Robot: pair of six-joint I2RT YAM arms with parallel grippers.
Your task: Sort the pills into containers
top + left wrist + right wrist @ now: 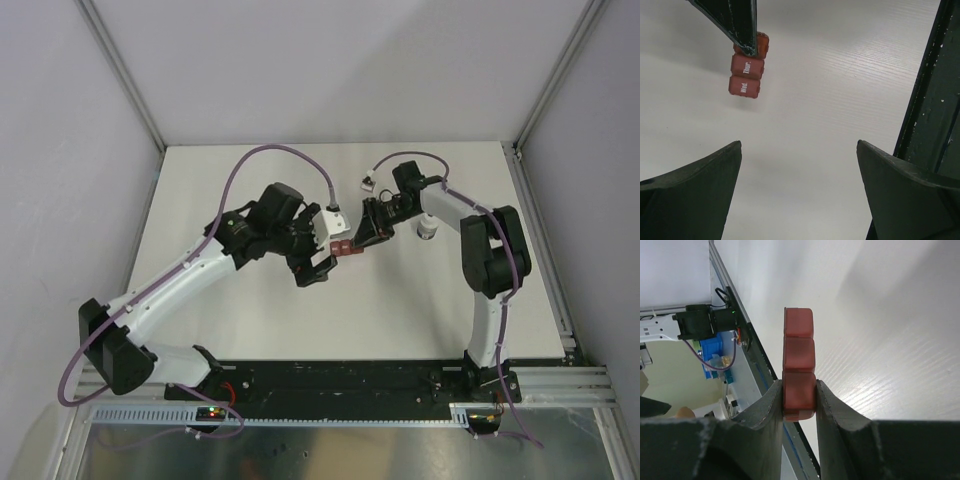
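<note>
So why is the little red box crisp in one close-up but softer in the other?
Left wrist view: the pill box is in focus, its day labels readable, while the near fingers are dark and soft. Right wrist view: the box sits very close, slightly blurred, and light streaks glare off the table. Top view: even light, faint shadows.

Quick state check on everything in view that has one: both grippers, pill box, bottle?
left gripper: open, empty.
right gripper: shut on the pill box, gripping its end compartment.
pill box: held by one end; the Wed. and Thur. lids are closed, the third is partly hidden by a finger.
bottle: standing upright, white cap on.
</note>
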